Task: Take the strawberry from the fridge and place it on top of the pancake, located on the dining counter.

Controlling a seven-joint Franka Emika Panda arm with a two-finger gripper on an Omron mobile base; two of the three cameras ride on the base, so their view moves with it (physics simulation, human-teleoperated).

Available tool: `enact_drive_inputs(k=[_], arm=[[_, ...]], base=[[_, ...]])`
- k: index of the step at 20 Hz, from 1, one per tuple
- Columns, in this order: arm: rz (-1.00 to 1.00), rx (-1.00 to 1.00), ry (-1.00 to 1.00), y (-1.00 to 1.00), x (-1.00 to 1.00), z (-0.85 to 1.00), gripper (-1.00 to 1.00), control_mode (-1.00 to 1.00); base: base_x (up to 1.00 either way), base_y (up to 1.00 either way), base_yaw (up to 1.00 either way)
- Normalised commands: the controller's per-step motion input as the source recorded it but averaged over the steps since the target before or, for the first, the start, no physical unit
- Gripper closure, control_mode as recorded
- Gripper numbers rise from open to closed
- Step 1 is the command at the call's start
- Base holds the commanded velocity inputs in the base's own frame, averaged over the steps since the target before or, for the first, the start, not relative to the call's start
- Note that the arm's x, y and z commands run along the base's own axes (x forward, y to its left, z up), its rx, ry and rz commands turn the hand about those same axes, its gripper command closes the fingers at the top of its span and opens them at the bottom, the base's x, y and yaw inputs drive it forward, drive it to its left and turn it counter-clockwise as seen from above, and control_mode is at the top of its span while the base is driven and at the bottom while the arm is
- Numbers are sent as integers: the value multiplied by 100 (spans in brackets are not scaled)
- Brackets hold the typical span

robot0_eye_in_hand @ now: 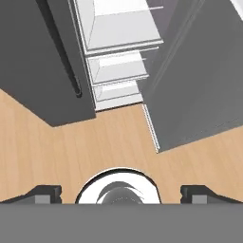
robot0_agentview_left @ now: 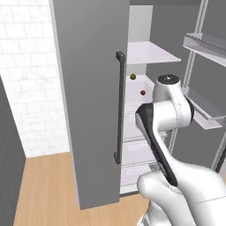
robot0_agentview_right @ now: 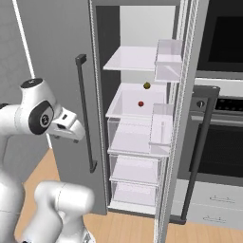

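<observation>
Hand (robot0_eye_in_hand: 121, 194) wide open, empty, above wood floor (robot0_eye_in_hand: 71, 152), facing fridge (robot0_eye_in_hand: 28, 57).

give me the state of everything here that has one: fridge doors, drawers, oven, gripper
fridge: right door swung open, left door shut
strawberry: lying on a fridge shelf, untouched
olive-coloured fruit: on the same shelf, further back
fridge drawers: pushed in
oven: door shut
gripper: open, empty, pointing down at the floor

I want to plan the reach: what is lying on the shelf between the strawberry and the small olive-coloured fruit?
Nothing: in the right base view, bare white shelf separates the strawberry from the olive-coloured fruit inside the fridge.
</observation>
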Motion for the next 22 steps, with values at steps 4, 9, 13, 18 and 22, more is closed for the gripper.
enact_drive_inputs(k=[4, 9, 13, 18, 22], arm=[[28, 10, 1, -3, -27, -2, -100, -100], [6, 5, 12, 0, -18, -26, -100, -100], [0, -1, 16, 0, -20, -60, -100, -100], [0, 0, 3, 0, -4, -7, -100, -100], [-1, 0, 0, 2, 5, 0, -100, -100]], base=[[0, 0, 0], [0, 0, 0], [0, 0, 0], [0, 0, 0], [0, 0, 0]])
